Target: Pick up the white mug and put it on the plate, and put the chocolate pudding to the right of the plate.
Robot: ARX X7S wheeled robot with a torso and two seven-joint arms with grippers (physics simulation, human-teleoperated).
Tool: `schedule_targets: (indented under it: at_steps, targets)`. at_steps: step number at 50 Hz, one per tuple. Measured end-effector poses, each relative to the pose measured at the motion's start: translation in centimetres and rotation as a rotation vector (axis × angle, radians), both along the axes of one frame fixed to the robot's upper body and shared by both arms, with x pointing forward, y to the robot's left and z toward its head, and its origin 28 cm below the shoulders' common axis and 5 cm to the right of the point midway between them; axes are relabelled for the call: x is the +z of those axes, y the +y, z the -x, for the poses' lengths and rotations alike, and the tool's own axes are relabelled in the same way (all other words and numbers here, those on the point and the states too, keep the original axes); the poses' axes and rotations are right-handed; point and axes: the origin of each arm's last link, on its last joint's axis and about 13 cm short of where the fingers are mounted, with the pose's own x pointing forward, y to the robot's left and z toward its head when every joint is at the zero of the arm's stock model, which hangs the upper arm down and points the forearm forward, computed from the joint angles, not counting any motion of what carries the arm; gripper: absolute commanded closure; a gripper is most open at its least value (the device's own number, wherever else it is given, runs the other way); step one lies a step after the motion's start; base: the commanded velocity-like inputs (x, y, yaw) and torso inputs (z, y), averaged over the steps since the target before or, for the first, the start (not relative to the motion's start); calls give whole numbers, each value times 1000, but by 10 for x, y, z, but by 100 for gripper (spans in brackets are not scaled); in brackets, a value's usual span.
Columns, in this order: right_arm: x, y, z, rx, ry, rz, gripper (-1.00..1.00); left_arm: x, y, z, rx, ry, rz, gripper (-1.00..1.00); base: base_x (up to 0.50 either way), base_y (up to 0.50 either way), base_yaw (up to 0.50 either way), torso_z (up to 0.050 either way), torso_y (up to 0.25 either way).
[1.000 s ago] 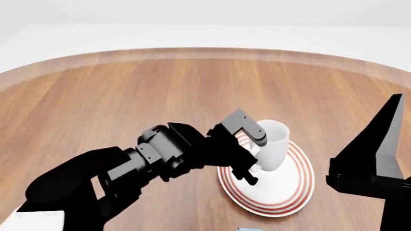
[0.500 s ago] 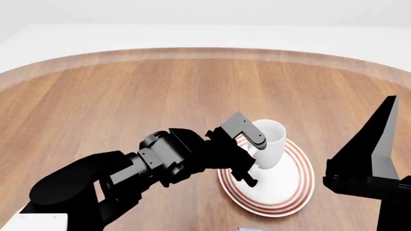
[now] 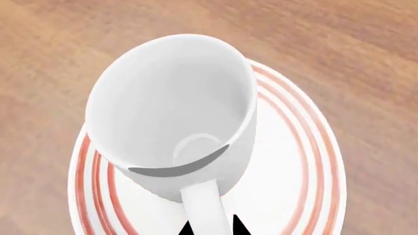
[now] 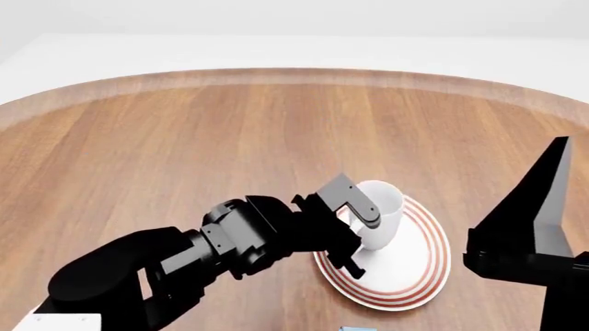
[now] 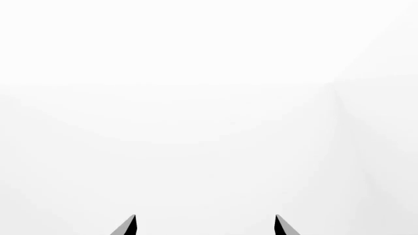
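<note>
The white mug point(image 4: 385, 215) leans over the plate point(image 4: 418, 276), a white disc with red rings, at the table's near right. My left gripper point(image 4: 360, 232) is shut on the mug's loop handle point(image 3: 204, 204), with a dark fingertip on either side of it point(image 3: 240, 227). In the left wrist view I look into the empty mug point(image 3: 176, 107), with the plate's rim point(image 3: 318, 147) around it. Whether its base touches the plate I cannot tell. Only a light-blue sliver of the chocolate pudding point(image 4: 354, 329) shows at the head view's bottom edge. My right gripper point(image 5: 204, 226) is open and faces blank white.
The round wooden table point(image 4: 230, 138) stretches far and left of the plate, with its curved edge point(image 4: 276, 74) at the back. My right arm point(image 4: 534, 238) stands as a dark block just right of the plate.
My left gripper has come down with the mug, which now sits lower and closer to the plate's face. The right arm has stayed still.
</note>
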Motion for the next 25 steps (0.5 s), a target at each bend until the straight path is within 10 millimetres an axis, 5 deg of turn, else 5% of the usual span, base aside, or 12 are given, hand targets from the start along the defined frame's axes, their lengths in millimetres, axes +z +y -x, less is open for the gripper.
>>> schedule_targets:
  at_steps: [8,9,25]
  targets:
    - [0,0,1,2,-1,-1,-100,-2,0,1,5,-8,-7,100,0,0,0,0,0]
    - [0,0,1,2,-1,-1,-100,-2,0,1,6,-9,-8,-100,0,0,0,0,0]
    - [0,1,1,5,-1,-2,-100,-3,0,1,35,-21,-13,-100,0,0,0,0,0]
